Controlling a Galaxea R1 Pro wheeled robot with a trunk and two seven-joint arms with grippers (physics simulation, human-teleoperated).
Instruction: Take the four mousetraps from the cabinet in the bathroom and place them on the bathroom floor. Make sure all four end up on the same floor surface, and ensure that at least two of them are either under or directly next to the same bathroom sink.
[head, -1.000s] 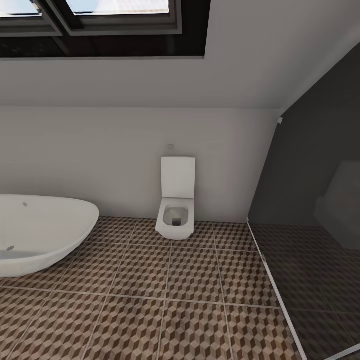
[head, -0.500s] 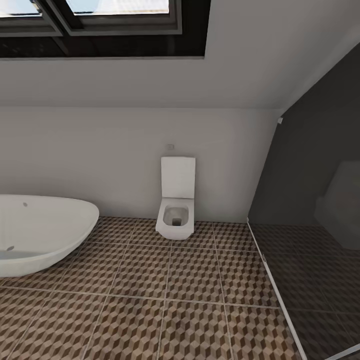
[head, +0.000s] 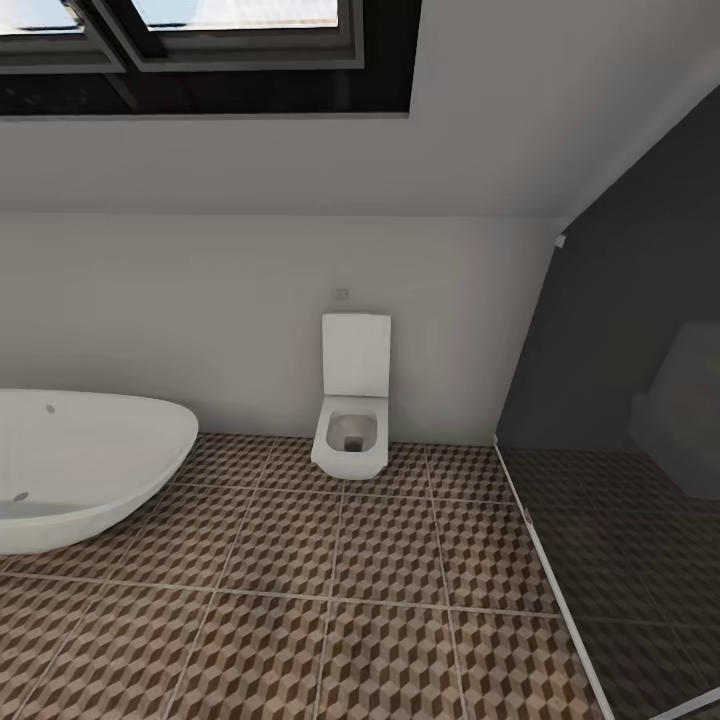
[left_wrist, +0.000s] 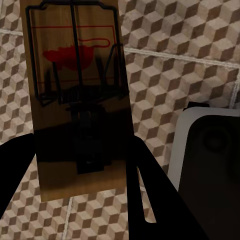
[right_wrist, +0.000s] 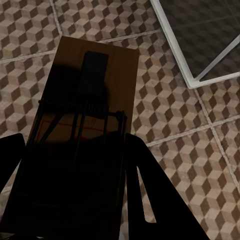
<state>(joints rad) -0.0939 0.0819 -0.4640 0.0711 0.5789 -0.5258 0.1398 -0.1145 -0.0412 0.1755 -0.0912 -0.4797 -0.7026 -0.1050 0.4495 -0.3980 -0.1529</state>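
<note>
— How many mousetraps can be counted?
— Two: one mousetrap (left_wrist: 77, 100) seen from the left wrist, one mousetrap (right_wrist: 82, 135) from the right wrist.
— And the fixtures counted from the head view?
— One toilet (head: 352, 420), one bathtub (head: 80, 465), two skylight panes (head: 235, 12).

Tan mousetrap (left_wrist: 80, 100) (red spot, dark wire) clamped between black left claw (left_wrist: 80, 172) fingers, above cube-patterned bathroom floor (left_wrist: 175, 65).
</note>
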